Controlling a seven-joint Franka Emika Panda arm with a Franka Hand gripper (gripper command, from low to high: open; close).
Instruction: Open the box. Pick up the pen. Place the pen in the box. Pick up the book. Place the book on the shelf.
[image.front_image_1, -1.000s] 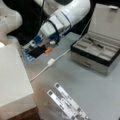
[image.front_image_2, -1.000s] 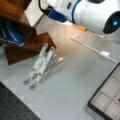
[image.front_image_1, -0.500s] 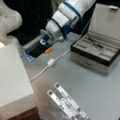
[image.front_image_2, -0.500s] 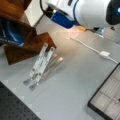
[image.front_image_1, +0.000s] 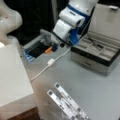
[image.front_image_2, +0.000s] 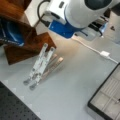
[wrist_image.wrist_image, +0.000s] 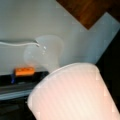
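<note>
**Mia:** Is the box open?

**Tom:** Yes. Its lid stands up at the back, so you can see the grey trays inside. A thin dark thing lies in one tray. I think that is the pen, so it looks like it is put away.

**Mia:** Where is the gripper?

**Tom:** It hangs high over the table, at the box's left in a front view. It is just beside a small orange thing and a white cable. I cannot tell if its two fingers are apart or together. The arm hides them.

**Mia:** And the book?

**Tom:** I think it is in the shelf. In the wrist view something big and pale fills the bottom, right up close, but I cannot tell what it is.

**Mia:** Where is the shelf?

**Tom:** At a front view's left, well apart from the box. Its pale top is bare, but I think the blue book is already inside.
</note>
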